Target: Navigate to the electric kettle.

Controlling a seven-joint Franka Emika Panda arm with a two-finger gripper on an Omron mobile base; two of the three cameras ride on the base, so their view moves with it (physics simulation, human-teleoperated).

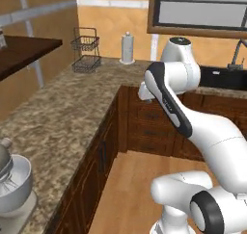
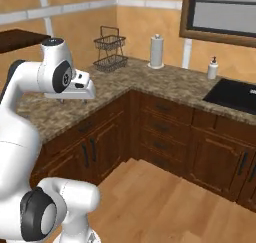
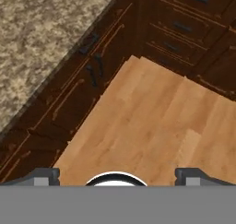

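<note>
Left base view looks over an L-shaped granite counter (image 1: 67,112) with dark wood cabinets below. At 11 o'clock in the frame a two-tier wire basket (image 1: 86,50) stands near the corner, with a white paper towel roll (image 1: 127,48) just beside it at 12 o'clock. A grey stand mixer (image 1: 13,185) sits at 8 o'clock on the near end of the counter. A black sink (image 1: 223,77) with a tap lies at 2 o'clock under a window. The white arm rises from 5 o'clock, folded over the wooden floor.

Right base view shows the same corner, plus a soap dispenser (image 2: 213,68) at 1 o'clock beside the sink.

Hand view points down at the floor and cabinet fronts; the pincer (image 3: 117,176) shows its two dark tips wide apart at the bottom edge — spread, holding nothing.

The electric kettle cannot be found anywhere on the stretch of counter pictured, so the base probably has some turning or driving to do. The risks, as a judgement: driving toward the wrong appliance — the mixer is the nearest one — or swinging the base in this tight corner so that the arm's elbow clips the counter edge or cabinet doors.
</note>
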